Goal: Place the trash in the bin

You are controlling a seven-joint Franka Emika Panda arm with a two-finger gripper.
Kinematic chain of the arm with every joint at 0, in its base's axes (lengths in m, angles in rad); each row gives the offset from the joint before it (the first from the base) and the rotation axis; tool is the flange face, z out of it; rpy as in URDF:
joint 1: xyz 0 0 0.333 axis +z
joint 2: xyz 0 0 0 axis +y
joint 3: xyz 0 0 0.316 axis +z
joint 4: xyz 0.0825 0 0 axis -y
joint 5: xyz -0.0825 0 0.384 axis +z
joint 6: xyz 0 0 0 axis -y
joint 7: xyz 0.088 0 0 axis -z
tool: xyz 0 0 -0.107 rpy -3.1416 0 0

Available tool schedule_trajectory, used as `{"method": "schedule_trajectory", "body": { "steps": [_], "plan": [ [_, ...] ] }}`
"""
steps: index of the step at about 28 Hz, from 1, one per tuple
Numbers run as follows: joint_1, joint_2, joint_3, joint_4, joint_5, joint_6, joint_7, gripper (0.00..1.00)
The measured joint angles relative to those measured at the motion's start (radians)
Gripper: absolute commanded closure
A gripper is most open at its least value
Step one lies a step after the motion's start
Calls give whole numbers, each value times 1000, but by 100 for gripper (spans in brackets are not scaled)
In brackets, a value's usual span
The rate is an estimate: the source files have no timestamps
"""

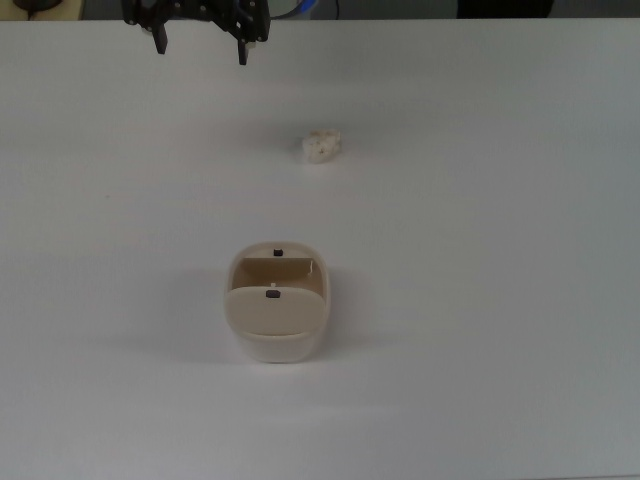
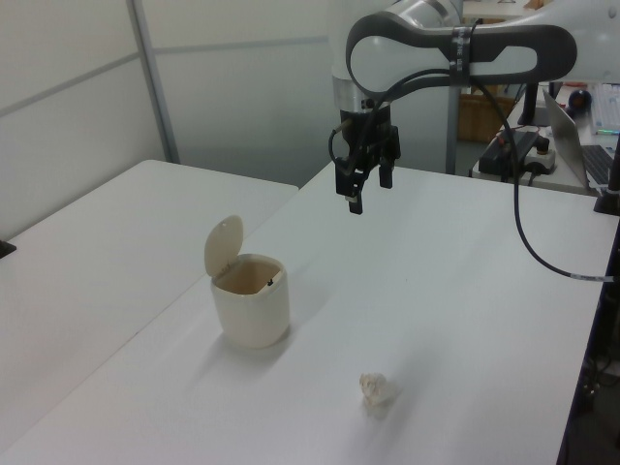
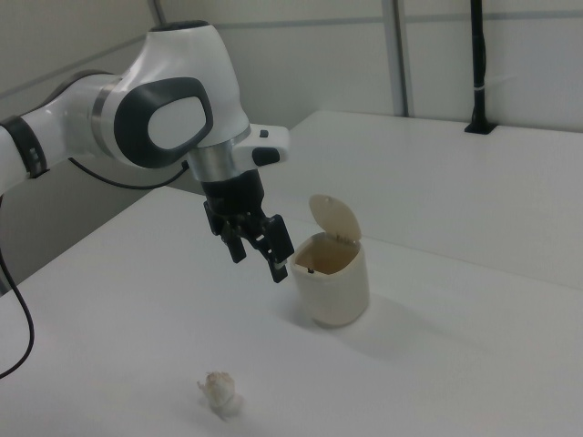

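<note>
The trash (image 1: 321, 146) is a small crumpled off-white wad lying alone on the white table (image 1: 500, 300), also seen as the trash (image 2: 376, 388) and the trash (image 3: 219, 391). The bin (image 1: 277, 303) is a beige rounded container with its flap lid tipped up and its mouth showing; the bin (image 2: 251, 300) and the bin (image 3: 333, 278) stand upright. My gripper (image 1: 201, 47) hangs open and empty above the table at the top view's upper left, apart from both things. It shows too as the gripper (image 2: 369, 190) and the gripper (image 3: 260, 262).
A second white table (image 2: 87, 252) adjoins on the left view's left. A laptop (image 2: 586, 126) and cables (image 2: 542, 242) lie past the table's far right edge in the left view. A black post (image 3: 475, 64) stands at the back of the right view.
</note>
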Motion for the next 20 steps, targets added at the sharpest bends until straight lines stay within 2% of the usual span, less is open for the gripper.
{"method": "schedule_trajectory", "body": {
  "steps": [6,20],
  "plan": [
    [9,11,10,-5,3,0,0,0],
    [111,134,18,-14,4,0,-17,0]
  ]
}}
